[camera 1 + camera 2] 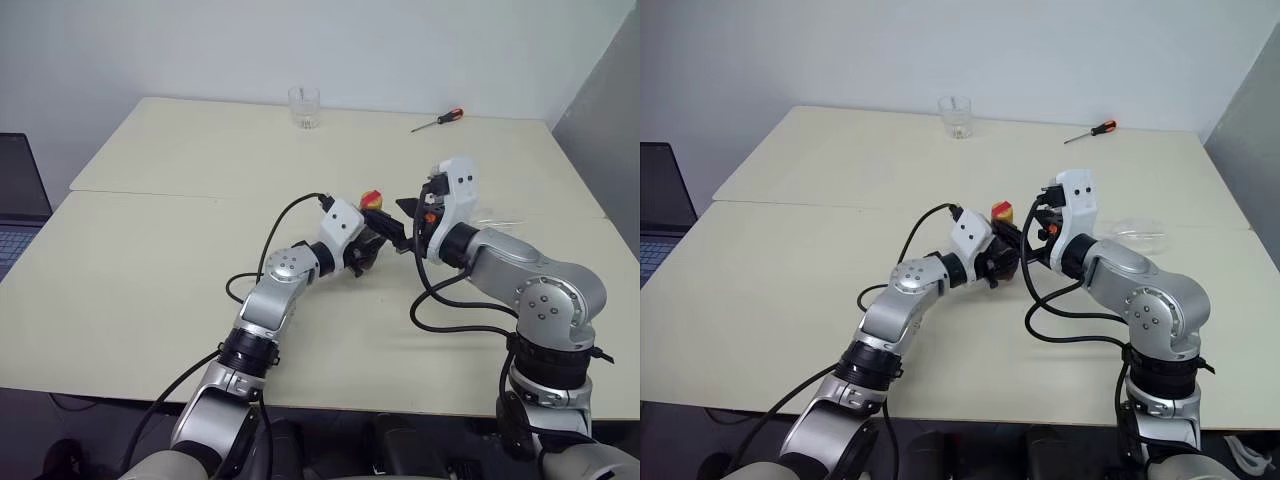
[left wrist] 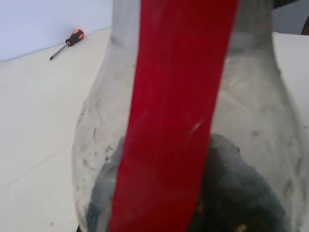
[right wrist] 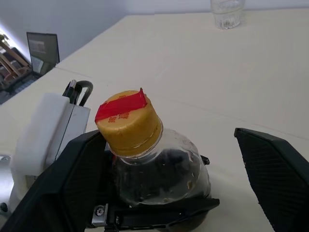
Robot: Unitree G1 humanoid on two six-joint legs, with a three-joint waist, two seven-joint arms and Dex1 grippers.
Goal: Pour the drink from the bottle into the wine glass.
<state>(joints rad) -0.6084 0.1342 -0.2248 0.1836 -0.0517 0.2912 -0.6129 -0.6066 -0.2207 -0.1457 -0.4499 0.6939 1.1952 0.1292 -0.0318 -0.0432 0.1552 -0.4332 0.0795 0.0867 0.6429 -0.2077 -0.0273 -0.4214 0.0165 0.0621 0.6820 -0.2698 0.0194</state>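
Centrally, left tool (image 1: pixel 1002 262) clamps bottle (image 3: pixel 153 159); right tool (image 3: pixel 186 164) gapes around cap (image 3: pixel 128 122).

Bottle (image 3: pixel 145 159) mid-table (image 1: pixel 150 270); tumbler (image 1: pixel 304 106) far behind; screwdriver (image 1: pixel 438 120) right of tumbler.

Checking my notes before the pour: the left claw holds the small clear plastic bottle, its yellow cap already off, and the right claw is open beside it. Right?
Not quite: the yellow cap is on the small clear plastic bottle, as the right wrist view shows. The left claw does hold it, and the right claw is open beside it.
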